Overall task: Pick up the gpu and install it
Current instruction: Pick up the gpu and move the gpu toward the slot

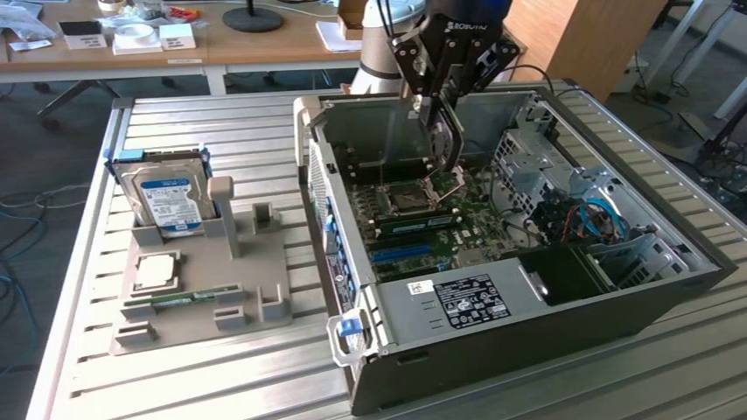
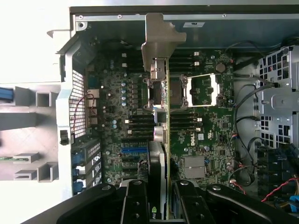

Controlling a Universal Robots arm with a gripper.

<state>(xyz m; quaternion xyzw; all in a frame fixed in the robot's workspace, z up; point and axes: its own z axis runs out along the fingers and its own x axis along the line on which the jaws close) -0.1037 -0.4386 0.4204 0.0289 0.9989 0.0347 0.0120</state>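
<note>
Item under inspection: the gpu (image 1: pixel 443 144). It is clamped between the two fingers of the gripper (image 1: pixel 438 109), which are closed on its upper edge. The card hangs edge-on, upright, inside the open computer case (image 1: pixel 467 306), above the motherboard (image 1: pixel 432 227) and not seated in any slot.

In the exterior view, the card's lower end stands just over the CPU socket (image 1: pixel 415 197), towards the rear of the case. The blue expansion slots (image 1: pixel 403 254) lie nearer the camera, apart from the card.

In the wrist view, the gripper (image 2: pixel 161 205) holds the gpu (image 2: pixel 160 158) as a slim strip running across the board. Its metal bracket (image 2: pixel 159 42) is at the far end, near the case wall. The strip crosses in front of the CPU socket (image 2: pixel 177 91); the blue slots (image 2: pixel 133 151) sit beside it.

Outside the case, to the exterior view's left, a grey fixture tray (image 1: pixel 198 341) rests on the slatted metal table (image 1: pixel 233 122). It carries a hard drive (image 1: pixel 170 197) standing upright, a processor chip (image 1: pixel 157 271) lying flat, and a green memory stick (image 1: pixel 175 300) in its holder. All three are well apart from the gripper.
</note>
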